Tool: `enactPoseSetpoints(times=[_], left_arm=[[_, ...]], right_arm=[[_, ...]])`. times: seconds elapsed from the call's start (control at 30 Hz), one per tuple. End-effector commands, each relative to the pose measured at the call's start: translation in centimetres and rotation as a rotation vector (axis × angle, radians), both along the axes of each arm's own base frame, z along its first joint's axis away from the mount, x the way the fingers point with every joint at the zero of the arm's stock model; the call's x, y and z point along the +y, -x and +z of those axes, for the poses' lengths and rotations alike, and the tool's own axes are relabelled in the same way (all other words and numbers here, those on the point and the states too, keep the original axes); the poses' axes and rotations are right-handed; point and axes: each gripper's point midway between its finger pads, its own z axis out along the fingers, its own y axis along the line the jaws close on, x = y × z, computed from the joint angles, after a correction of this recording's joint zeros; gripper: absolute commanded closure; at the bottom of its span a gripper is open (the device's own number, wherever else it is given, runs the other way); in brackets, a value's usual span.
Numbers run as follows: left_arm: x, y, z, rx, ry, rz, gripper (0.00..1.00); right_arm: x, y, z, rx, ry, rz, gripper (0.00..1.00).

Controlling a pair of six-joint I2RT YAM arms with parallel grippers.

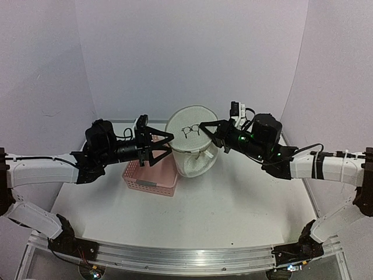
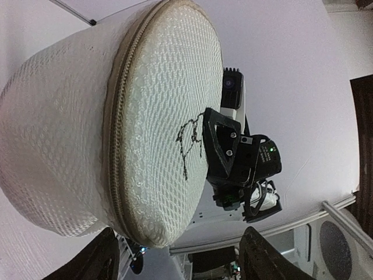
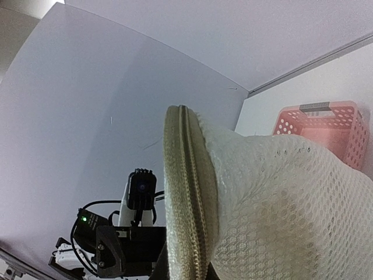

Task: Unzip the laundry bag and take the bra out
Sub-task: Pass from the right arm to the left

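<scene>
Laundry bag point(image 1: 194, 149) hangs above mid-table, pink basket point(image 1: 148, 178) at its 8 o'clock. Looks light, floppy mesh, stiff hoop point(image 3: 185, 192), so I'd grab hoop or zipper point(image 2: 112, 157). Right gripper point(image 1: 204, 125) pinched shut on its 3 o'clock rim; left gripper point(image 1: 166, 143) gapes empty at 9.

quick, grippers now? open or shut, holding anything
left gripper: open, jaws spread beside the laundry bag, holding nothing
right gripper: shut on the laundry bag's zipper rim

The laundry bag point(image 1: 192, 153) is white honeycomb mesh with a beige zip band point(image 2: 119, 157) and a black outline drawing point(image 1: 190, 129), perhaps a bra, while the basket point(image 1: 150, 178) is pink with perforated walls.
</scene>
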Motion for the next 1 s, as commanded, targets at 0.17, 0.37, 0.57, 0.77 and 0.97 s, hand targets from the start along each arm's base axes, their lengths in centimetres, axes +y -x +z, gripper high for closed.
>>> enactPoseSetpoints(times=[0.17,0.37,0.57,0.77,0.97], left_arm=[[-0.3,-0.2,2.9,-0.006,0.147,-0.003,0.33],[-0.5,-0.3,2.2,0.021,0.149,-0.006,0.36],[-0.8,-0.4,2.4,0.013,0.159,-0.012,0.58],[-0.8,-0.4,2.6,-0.002,0.162,-0.012,0.93],[-0.8,-0.5,2.8,-0.011,0.166,-0.007,1.00]], right_arm=[[1.6,0.3,7.0,-0.116,-0.234,-0.016,1.00],[2.7,0.9,6.8,-0.117,-0.234,0.023,1.00],[3.7,1.8,5.6,-0.102,-0.226,0.057,1.00],[2.9,2.4,4.6,-0.100,-0.206,0.054,1.00],[1.9,3.0,3.9,-0.109,-0.154,0.045,1.00]])
